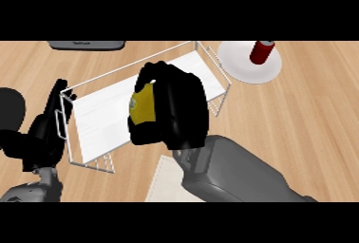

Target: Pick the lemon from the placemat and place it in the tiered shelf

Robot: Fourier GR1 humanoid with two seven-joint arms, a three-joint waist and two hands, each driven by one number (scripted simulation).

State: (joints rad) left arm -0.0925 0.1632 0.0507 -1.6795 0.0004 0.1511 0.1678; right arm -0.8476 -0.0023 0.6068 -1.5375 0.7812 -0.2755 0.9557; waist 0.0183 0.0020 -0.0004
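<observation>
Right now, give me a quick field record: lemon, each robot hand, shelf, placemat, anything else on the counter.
lemon: held by right robot hand, over the shelf
right robot hand: curled round lemon
left robot hand: open, at left edge beside shelf
shelf: white wire, lemon not yet set down
placemat: pale, partly under right forearm
other: red bottle on white plate

The single head view is looking steeply down from close above onto the wooden counter [294,118], with both forearms coming in from its lower edge.
</observation>
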